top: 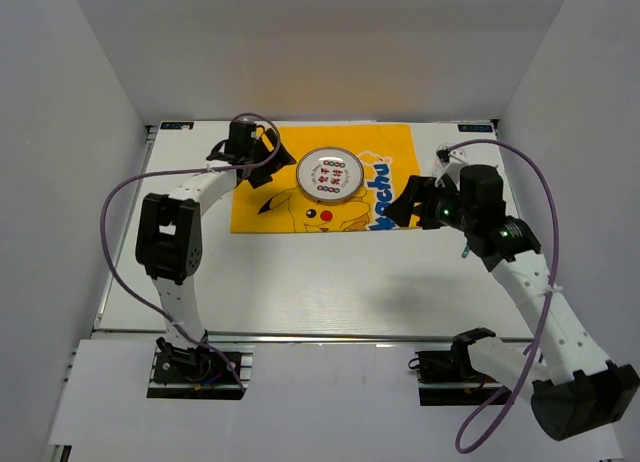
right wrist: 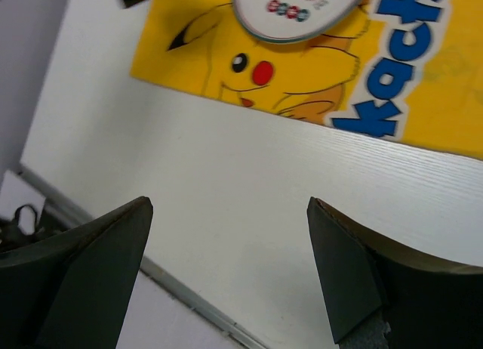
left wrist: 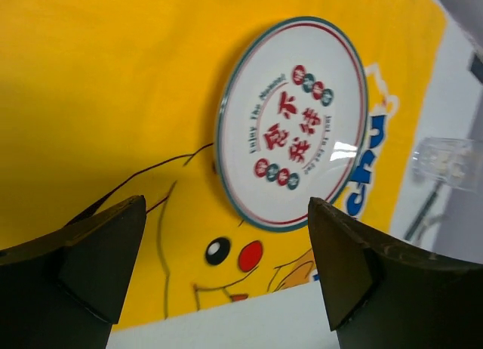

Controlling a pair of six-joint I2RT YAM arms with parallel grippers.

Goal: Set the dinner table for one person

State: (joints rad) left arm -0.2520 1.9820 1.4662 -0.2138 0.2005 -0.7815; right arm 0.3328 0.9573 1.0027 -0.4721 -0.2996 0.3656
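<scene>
Two arms in frame, nothing carried.

Overhead view: the white surface [top: 330,282] spans the enclosure floor, with a metal rail [top: 330,333] along its near edge. A yellow cloth [top: 380,142] lies at far centre and a round plate [top: 329,175] sits on it. The left arm [top: 185,212] reaches to the cloth's far-left corner. The right arm [top: 530,272] hovers just off its right edge. Jaws are too small here to judge. Risk: both wrists flank the same cloth, so reaching for the plate together could make them clash.

Left wrist view: left jaws apart, nothing between them. The plate [left wrist: 290,122] is ahead on the cloth [left wrist: 113,84]. A clear plastic piece [left wrist: 447,162] lies beyond the cloth; cannot tell what it is. Risk: the plate rim lies flat on fabric, so a low pinch may catch cloth too and drag everything. A shallow pinch may slip off the glossy rim.

Right wrist view: right jaws apart, empty, above bare surface [right wrist: 249,183]. The cloth [right wrist: 445,100] and the plate [right wrist: 298,9] edge show at top, the metal rail [right wrist: 189,292] below. Risk: a descent here meets only bare board, and a sweep toward the cloth could ruck its edge.
</scene>
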